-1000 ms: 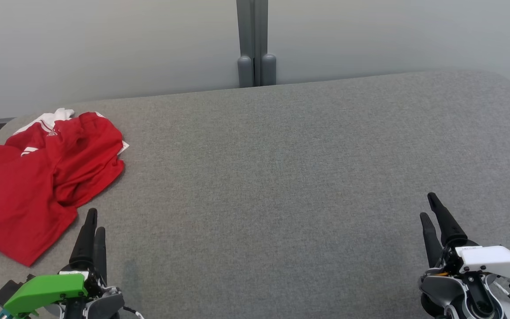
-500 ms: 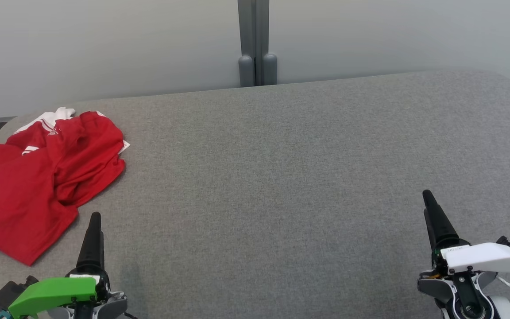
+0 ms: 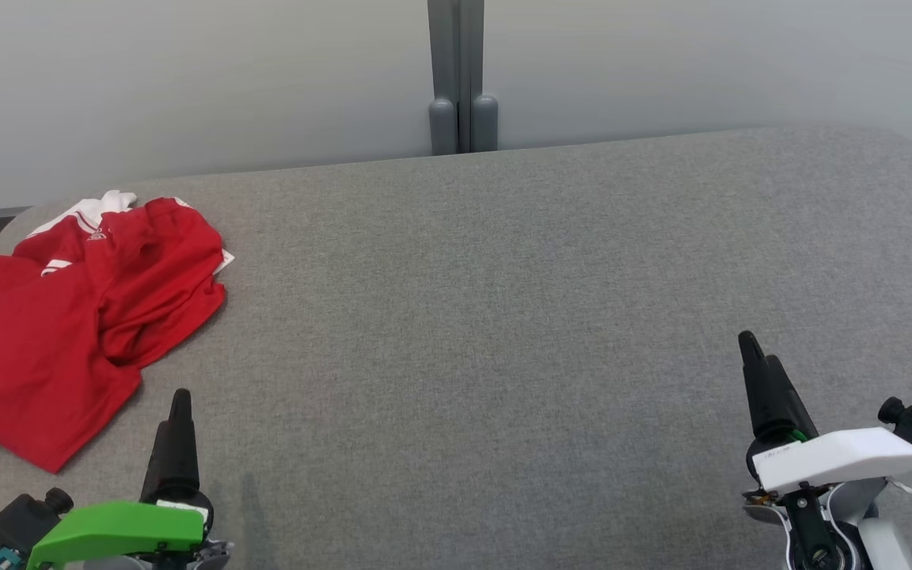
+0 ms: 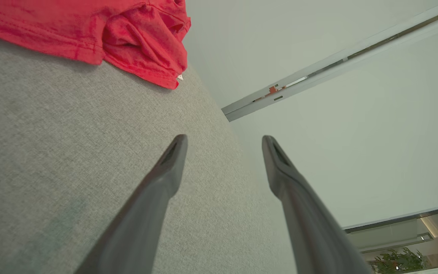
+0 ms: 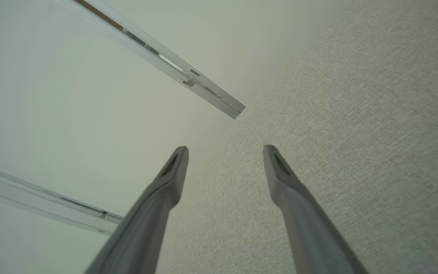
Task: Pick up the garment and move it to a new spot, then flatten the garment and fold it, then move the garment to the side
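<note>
The step in hand is judged to be the first pick-up. The red shirt (image 3: 68,332) is crumpled at the far left corner of the grey upholstered bench (image 3: 503,317), and its left part reaches the bench's left edge. White trim (image 3: 96,210) is seen at its far end. Nothing is grasped by either hand.

For a clean pick-up, the left hand (image 3: 179,404) is best carried forward and to the left, over the bunched folds on the shirt's right side, where the cloth stands up from the bench. A raised fold is more easily pinched than a flat layer. The fingertips should be pressed lightly into the padding before closing, so that cloth is caught between them and not just pushed along. The lift should be high enough for the trailing cloth to clear the surface. The bare middle of the bench is judged a suitable new spot.

The left hand is held low at the near left corner, rolled onto its side, so that its 2 fingers overlap in the head view. They point toward the far edge, and the tips are just short of the shirt's near hem. In the left wrist view the fingers are spread wide with nothing between them.

The right hand (image 3: 758,352) is held at the near right corner, well apart from the shirt. It is rolled the same way and is likewise wide open and empty.
</note>
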